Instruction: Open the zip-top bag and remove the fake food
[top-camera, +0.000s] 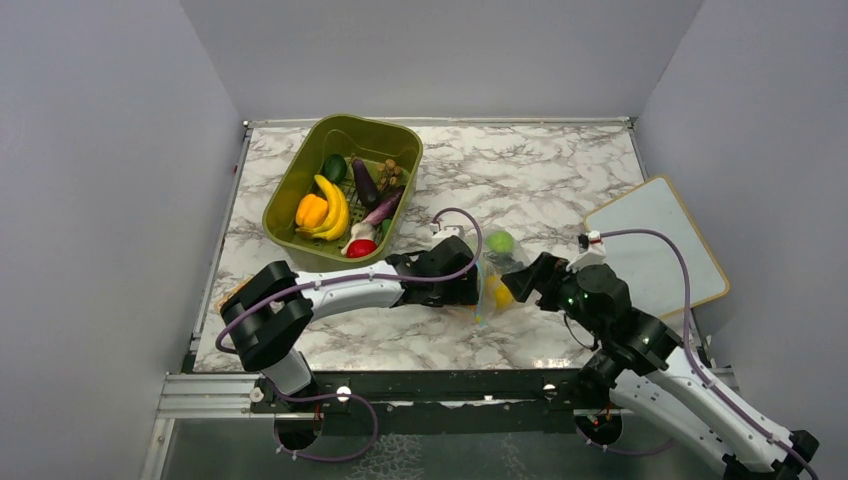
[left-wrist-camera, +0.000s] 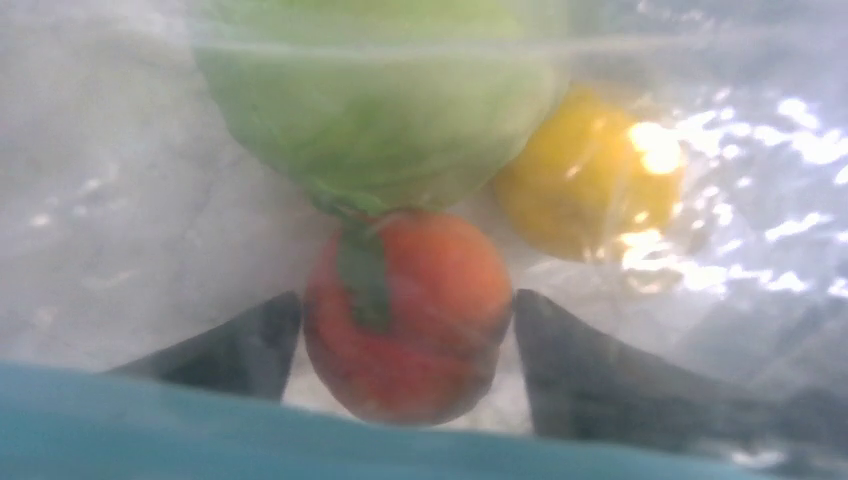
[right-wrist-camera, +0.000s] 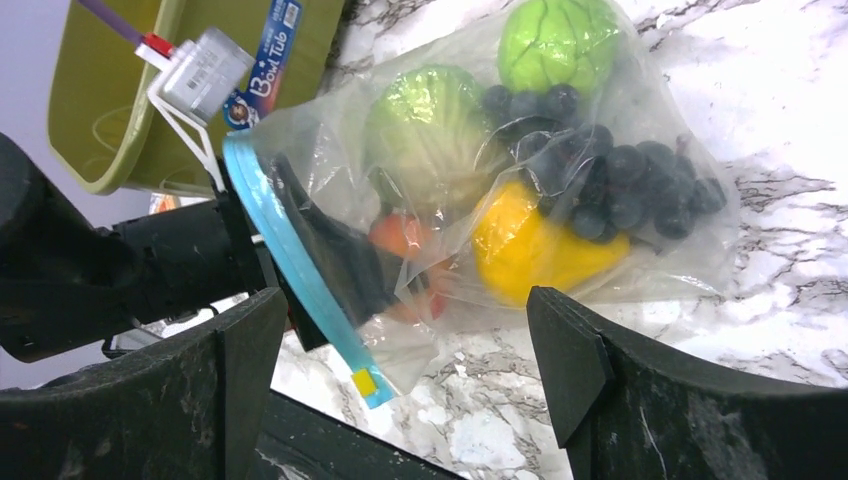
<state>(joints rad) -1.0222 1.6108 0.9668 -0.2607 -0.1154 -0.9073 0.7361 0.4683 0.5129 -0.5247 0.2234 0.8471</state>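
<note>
Bag (right-wrist-camera: 320, 150) lies crosswise, mouth leftward; left fingers (left-wrist-camera: 600, 385) straddle peach (left-wrist-camera: 405, 315), grip unclear; right fingers (right-wrist-camera: 640, 400) spread.

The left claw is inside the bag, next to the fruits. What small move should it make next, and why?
Probably close the left claw on the peach-orange fruit. Its fingers stand on either side of that fruit inside the zip-top bag, apparently not yet gripping it. The right claw is open and holds nothing.
</note>
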